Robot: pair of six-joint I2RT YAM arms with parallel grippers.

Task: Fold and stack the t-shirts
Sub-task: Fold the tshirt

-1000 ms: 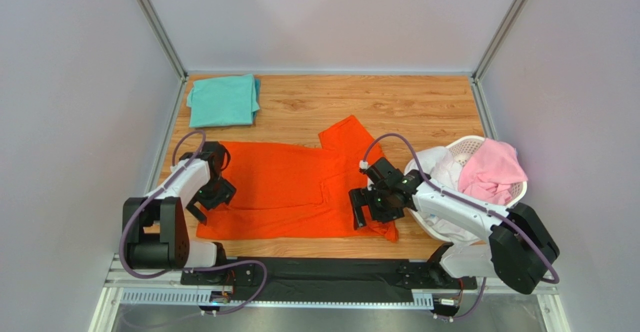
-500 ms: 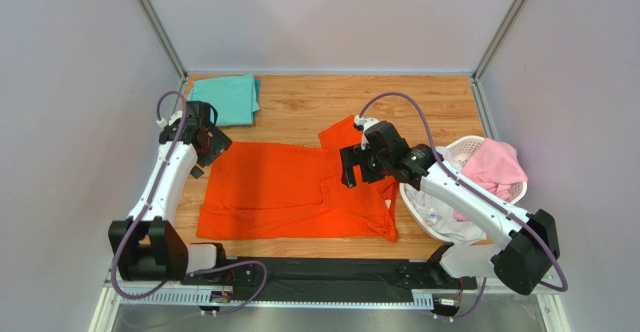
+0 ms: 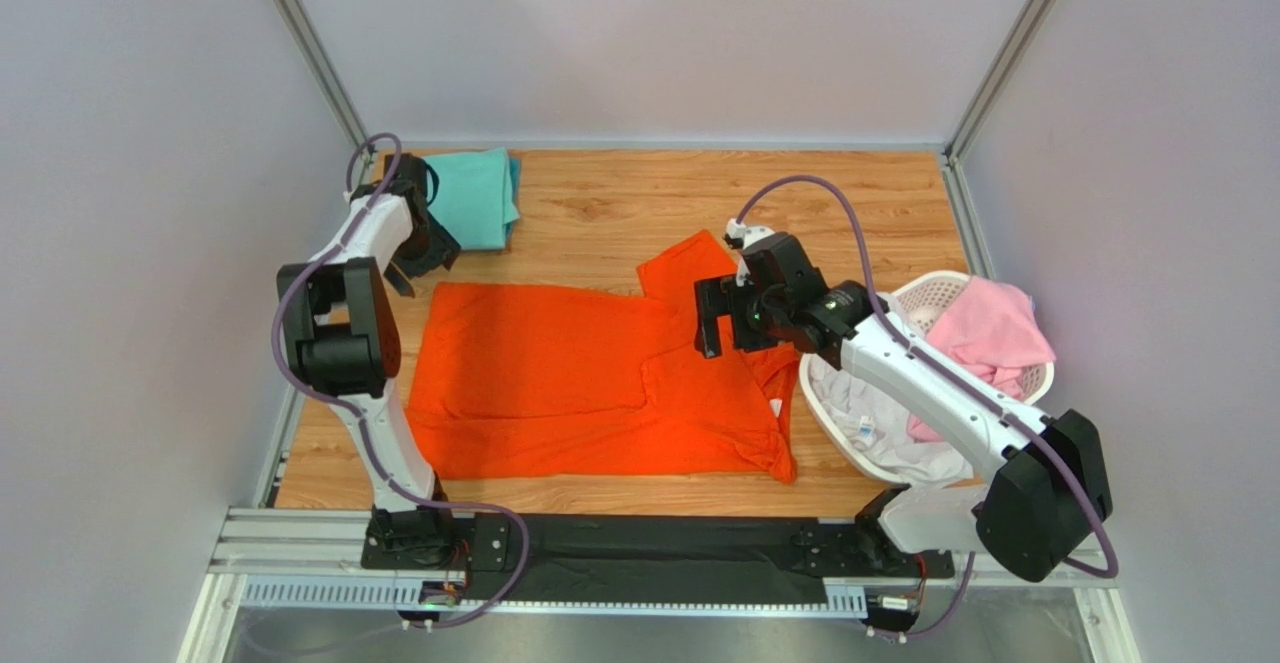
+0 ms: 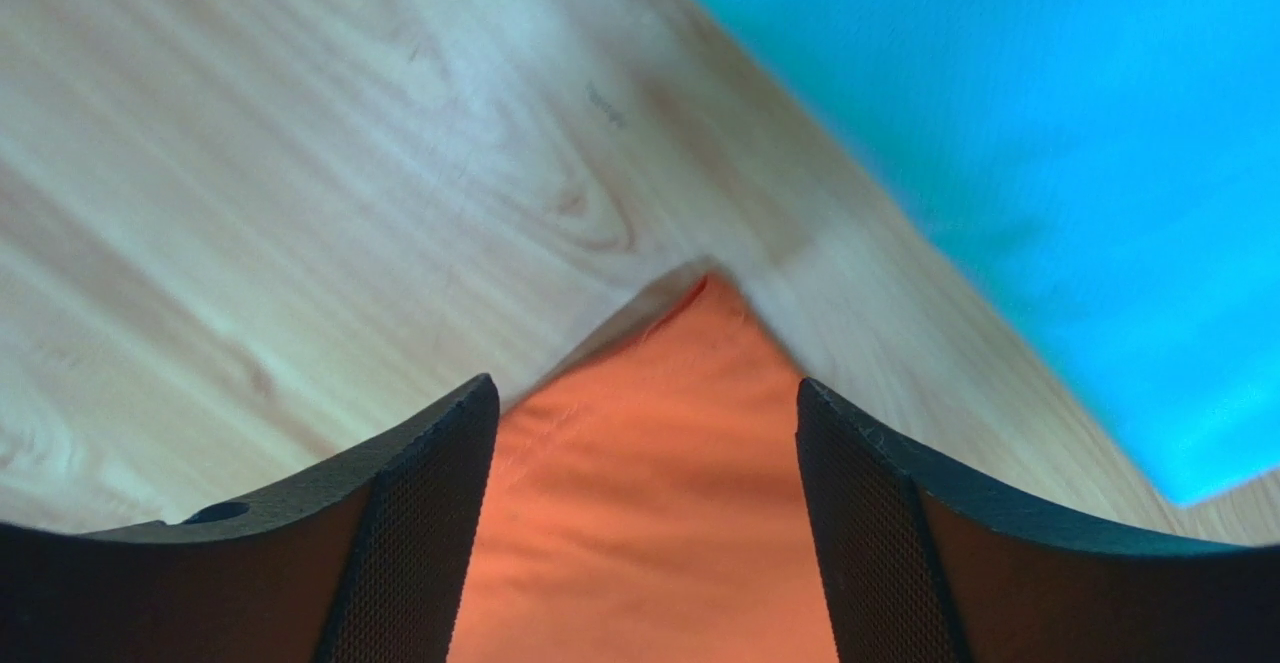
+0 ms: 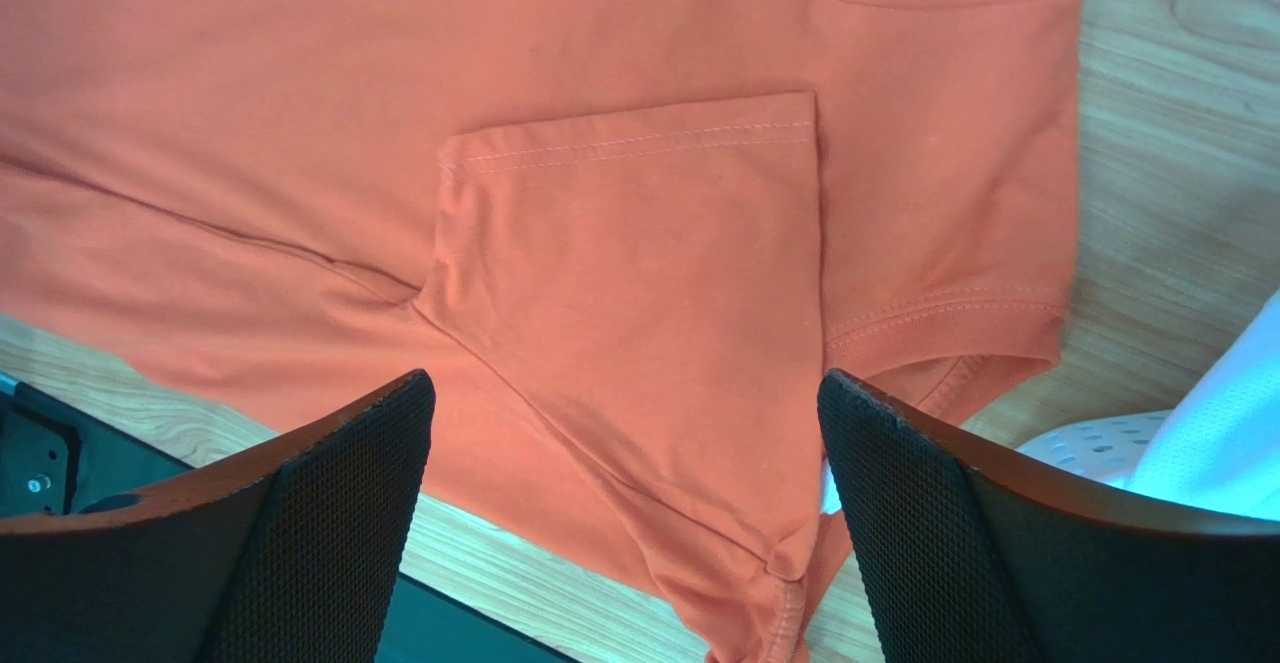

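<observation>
Folding the orange t-shirt [image 3: 571,378] (teal t-shirt [image 3: 458,198] already folded, far-left corner of the desk): left hand [image 4: 643,393], jaws apart, straddles its corner. The right hand [image 5: 624,378] hangs wide above the sleeve [image 5: 631,243]. Next, likely: clamp that corner.

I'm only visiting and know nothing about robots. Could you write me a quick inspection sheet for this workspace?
Surface: wooden table, light grain.
Job's things: orange t-shirt spread flat mid-table, one sleeve folded in; teal t-shirt folded at the far left corner; pink t-shirt and white cloth heaped in the white basket at the right.
Clutter: nothing seen beyond that basket.
Grippers: left gripper open over the orange shirt's far left corner; right gripper open above its folded sleeve; neither holds anything.
Cables: purple cables loop along both arms.
Surroundings: pale walls, metal frame posts.
</observation>
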